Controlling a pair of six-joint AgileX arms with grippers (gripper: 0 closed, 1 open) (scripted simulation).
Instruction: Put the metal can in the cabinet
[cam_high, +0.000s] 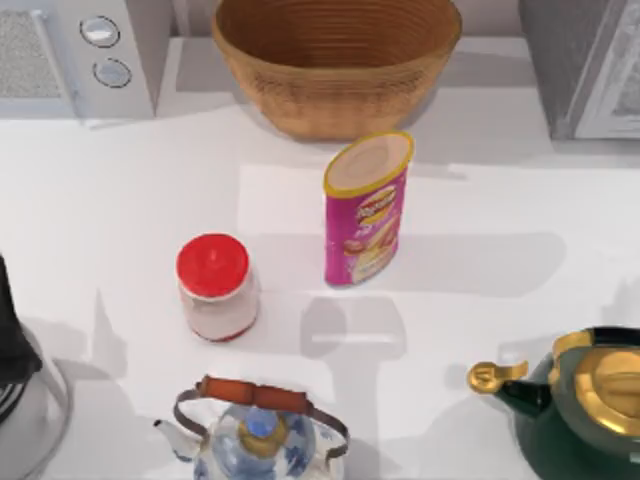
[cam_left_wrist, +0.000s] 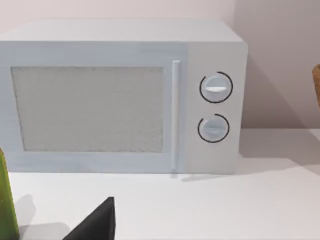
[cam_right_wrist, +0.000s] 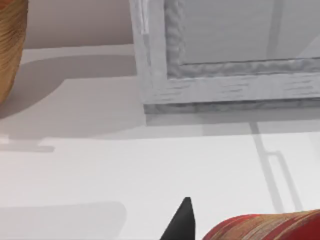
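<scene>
Teapots sat nearest the top camera, two of them: a blue-and-white teapot (cam_high: 255, 435) at the near edge and a green teapot (cam_high: 585, 410) with gold trim at the near right.

The can (cam_high: 367, 210), a pink tube with a yellow rim, stood upright mid-table, touched by nothing. You'd take it for the task's can, though the other candidates were a jar (cam_high: 215, 290) with a red lid, near its left and apart from it, and a rounded red and tan thing by the right gripper. A basket (cam_high: 340, 100) stood behind the can, close but not touching. The cabinet (cam_high: 560, 60) sat at the far right corner, well apart from the can. In the right wrist view its white-framed door (cam_right_wrist: 225, 85) looked shut, though that was a judgement. A microwave (cam_left_wrist: 125, 100) with two knobs filled the far left corner.

Step in hand: the start, with no grasp made and the can not yet in the cabinet. The left gripper (cam_left_wrist: 95, 222) faced the microwave, low over the table (cam_high: 500, 200); the left arm (cam_high: 10, 330) sat at the table's left edge. The right gripper (cam_right_wrist: 181, 222) faced the cabinet's lower corner. Whether either claw was apart or together, you couldn't tell.

Next move, as a guess: you'd likely open the door first, then bring one claw around the can's middle, squarely, as a tall tube tips easily. The right arm looked the better placed.

Counts: one can, one jar, one red and tan thing, two teapots, one basket, one microwave, one cabinet.
</scene>
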